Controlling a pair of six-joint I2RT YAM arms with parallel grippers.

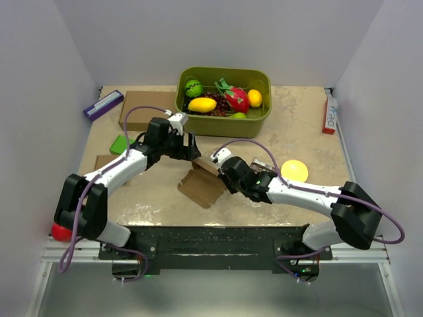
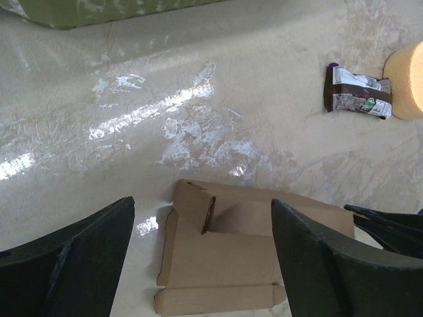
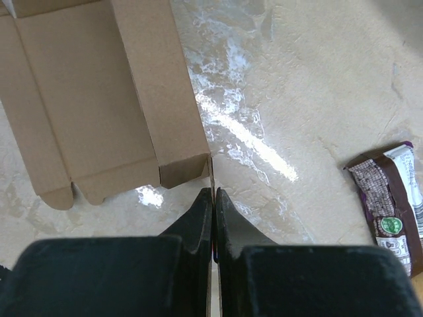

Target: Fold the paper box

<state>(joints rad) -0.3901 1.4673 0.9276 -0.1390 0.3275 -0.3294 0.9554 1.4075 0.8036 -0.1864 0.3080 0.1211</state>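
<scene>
The paper box is a partly folded brown cardboard cutout with tabs, lying on the table in front of both arms. My left gripper hovers over its far edge, jaws wide open. In the left wrist view the box lies below and between the open fingers, with one small flap standing up. My right gripper is at the box's right edge. In the right wrist view, the right gripper is shut on a thin upright flap of the box.
A green bin of toy fruit stands at the back. A large brown carton and a purple-white item lie back left, beside a green block. A yellow disc and snack wrapper lie right of the box.
</scene>
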